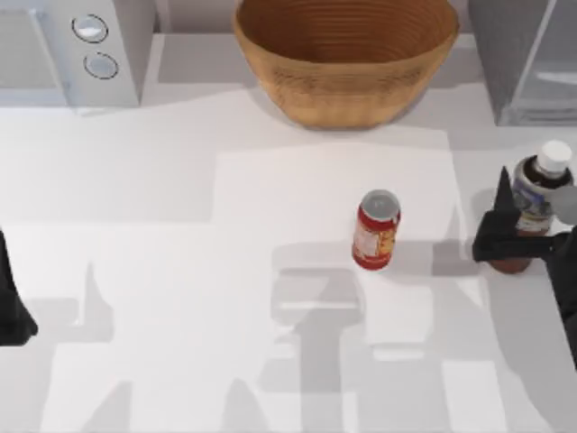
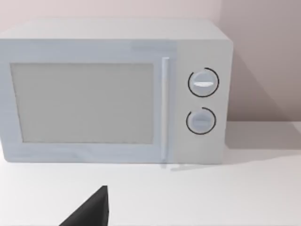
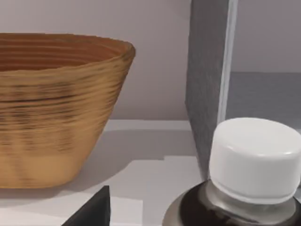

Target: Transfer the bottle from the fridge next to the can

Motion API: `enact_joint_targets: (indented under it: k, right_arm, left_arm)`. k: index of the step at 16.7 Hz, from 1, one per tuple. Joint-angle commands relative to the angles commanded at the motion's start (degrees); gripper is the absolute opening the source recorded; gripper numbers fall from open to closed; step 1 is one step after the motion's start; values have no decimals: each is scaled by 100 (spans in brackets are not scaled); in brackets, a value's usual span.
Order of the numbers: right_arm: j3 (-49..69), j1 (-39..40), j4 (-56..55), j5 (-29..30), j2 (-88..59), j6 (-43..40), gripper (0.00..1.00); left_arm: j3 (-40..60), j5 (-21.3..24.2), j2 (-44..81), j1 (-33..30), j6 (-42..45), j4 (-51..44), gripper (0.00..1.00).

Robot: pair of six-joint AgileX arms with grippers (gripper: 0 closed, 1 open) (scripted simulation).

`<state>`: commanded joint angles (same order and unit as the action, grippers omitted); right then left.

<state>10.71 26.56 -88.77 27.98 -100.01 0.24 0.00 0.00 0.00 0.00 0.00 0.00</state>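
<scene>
R gripper (image 1: 516, 245) sits at the table's (image 1: 180, 271) right edge in top view, fingers open around the lower body of the bottle (image 1: 534, 203). One dark finger (image 1: 499, 225) shows on the bottle's left side, standing a little off it; the other side is hidden behind the bottle and the arm. Bottle stands upright, white cap up, grey-blue label facing the cam, reddish-brown base just visible below the gripper. It's out on the table, in front of the fridge (image 1: 527, 54), which stands at the back right corner w/ its pale door panel toward the right.

Can (image 1: 376, 229) stands upright near mid-table, well left of the bottle, not touching it, w/ bare table between them. Basket (image 1: 347, 54) sits at the back centre, behind the can. Microwave (image 1: 72, 50) is at the back left corner.

R wrist cam: bottle's cap (image 3: 256, 160) and dark neck close up, grey fridge wall (image 3: 207, 80) right behind, basket (image 3: 56, 108) off to the side, one dark fingertip (image 3: 94, 209) at the frame edge.

L gripper (image 1: 11, 302) is parked at the table's left edge, away from everything; can't tell if open or closed. L wrist cam faces the microwave (image 2: 113, 89) front, two knobs beside the door, one dark fingertip (image 2: 91, 209) low in frame.
</scene>
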Motion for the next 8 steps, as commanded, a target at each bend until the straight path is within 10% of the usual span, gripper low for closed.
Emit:
enact_joint_targets:
  k: [8]
  right_arm:
    - [368, -456, 2057, -391, 2149, 154, 100]
  left_arm:
    - [0, 0, 0, 0, 0, 0, 100]
